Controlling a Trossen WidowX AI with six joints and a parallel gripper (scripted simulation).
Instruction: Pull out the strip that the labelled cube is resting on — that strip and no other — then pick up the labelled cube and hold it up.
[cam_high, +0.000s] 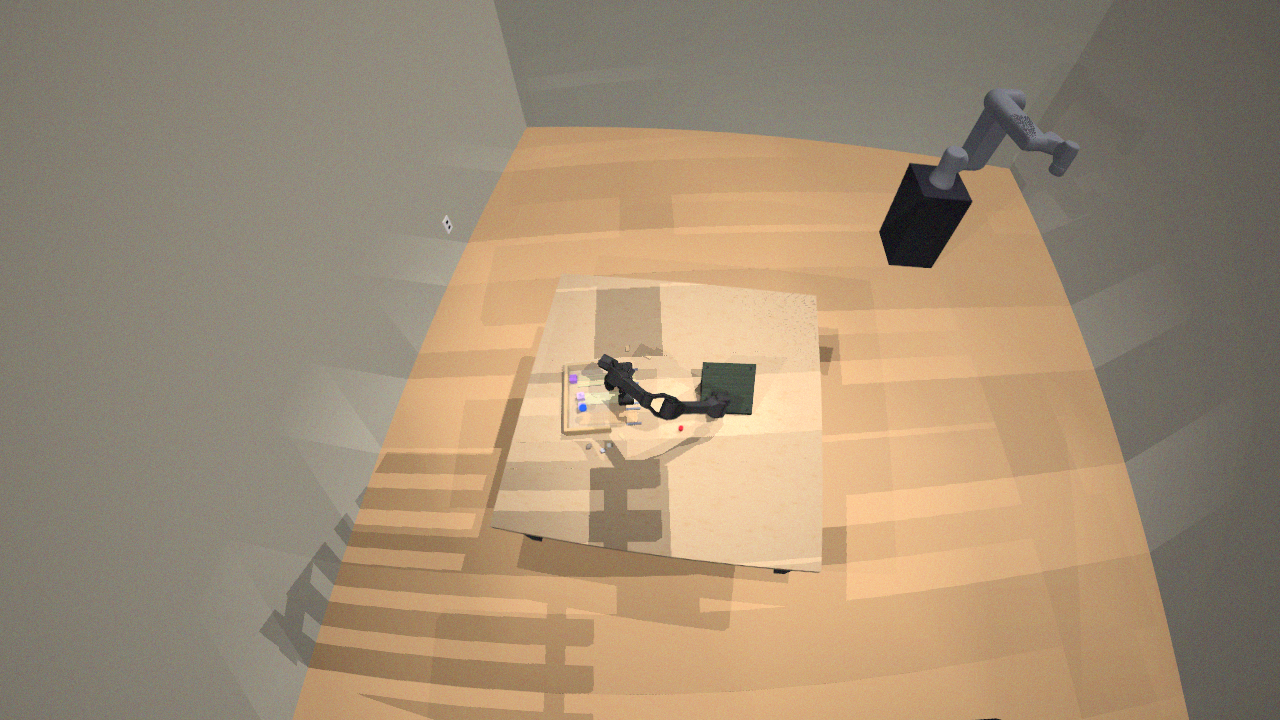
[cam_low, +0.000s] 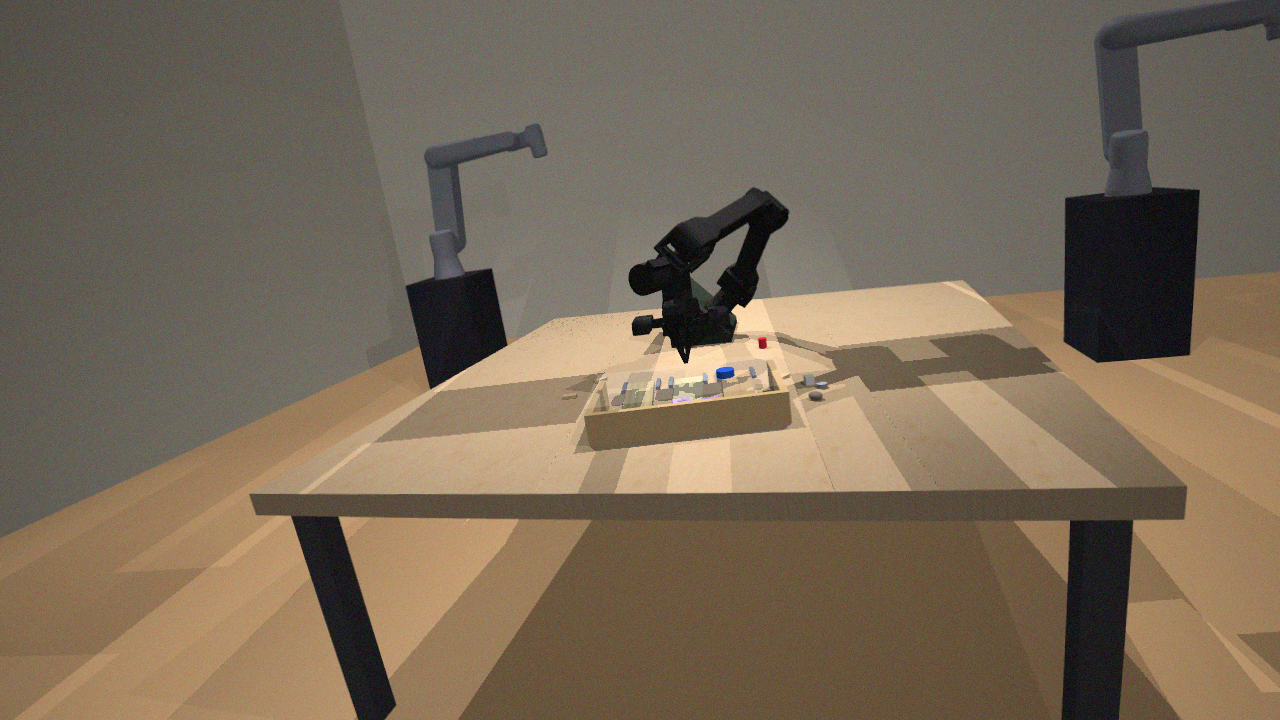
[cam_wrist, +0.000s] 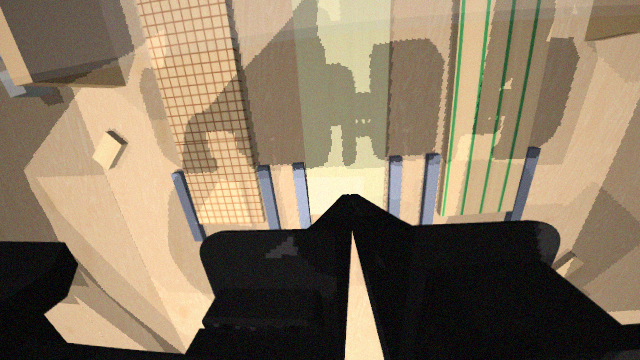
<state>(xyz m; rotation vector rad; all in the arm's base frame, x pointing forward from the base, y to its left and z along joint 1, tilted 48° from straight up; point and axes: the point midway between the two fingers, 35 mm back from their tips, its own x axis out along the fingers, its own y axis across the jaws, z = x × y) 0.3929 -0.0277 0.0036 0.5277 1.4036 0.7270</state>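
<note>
Tool (cam_wrist: 352, 200) tips, closed, apparently just above pale strip (cam_wrist: 345, 100) end.

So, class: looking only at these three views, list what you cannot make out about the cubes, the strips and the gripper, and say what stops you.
- Cube labels: the purple cubes in the top view are too small to read.
- Cubes in the wrist view: cut off by the top edge.
- Which strip carries a cube: the pale green strip, grid-patterned tan strip and green-lined strip run out of frame.
- Strip near ends: partly hidden by the shut black gripper.
- Wooden tray contents: they are small and distant in the exterior view.
</note>
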